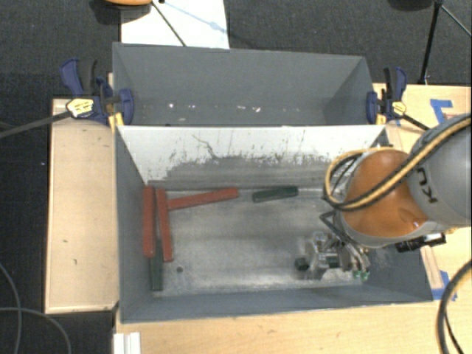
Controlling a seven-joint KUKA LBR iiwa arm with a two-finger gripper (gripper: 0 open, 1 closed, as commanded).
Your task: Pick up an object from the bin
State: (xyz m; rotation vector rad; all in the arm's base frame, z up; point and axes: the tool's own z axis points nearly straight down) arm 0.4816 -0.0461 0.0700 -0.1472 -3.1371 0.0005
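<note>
Gripper (pixel 332 260) is low at the bin's (pixel 243 257) 4 o'clock. You can't tell its opening or load. Dark green pen (pixel 275 194) lies at its 11 o'clock, so centre crosswise over it before descending.

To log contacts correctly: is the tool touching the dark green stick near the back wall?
Apart. The camera view shows bare bin floor between the tool and the dark green stick.
</note>
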